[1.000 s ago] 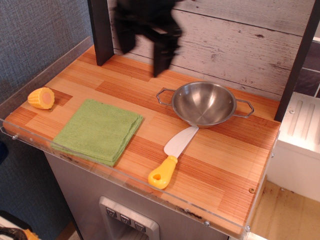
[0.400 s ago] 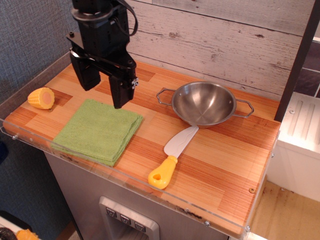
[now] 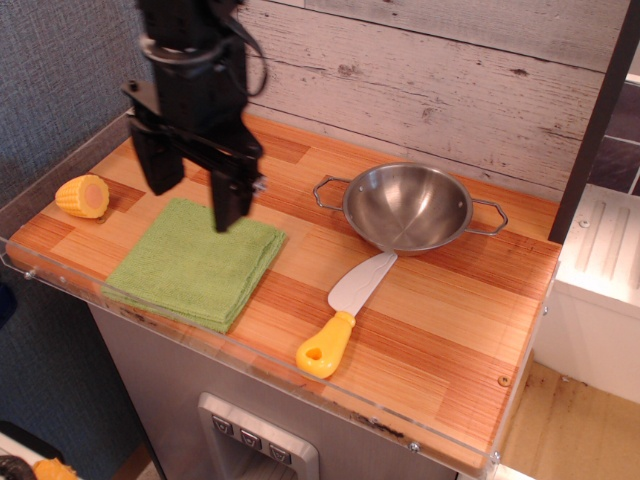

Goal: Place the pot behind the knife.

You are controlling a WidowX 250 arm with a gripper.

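Observation:
The shiny steel pot [image 3: 408, 206] with two wire loop handles stands on the wooden counter near the back wall, right of centre. The knife [image 3: 346, 313] lies just in front of it, its cream blade tip touching or nearly touching the pot's front rim, its yellow handle pointing toward the front edge. My black gripper [image 3: 193, 205] hangs open and empty over the far part of the green cloth, well left of the pot. Its two fingers point down and stand apart.
A folded green cloth [image 3: 195, 262] lies at the front left. A yellow corn piece [image 3: 83, 196] sits at the far left. A clear acrylic lip runs along the counter's edges. A dark post [image 3: 594, 120] stands at the back right.
The gripper has swung from above the back wall down and leftward to over the cloth, then shifted slightly left. The pot and knife have not moved.

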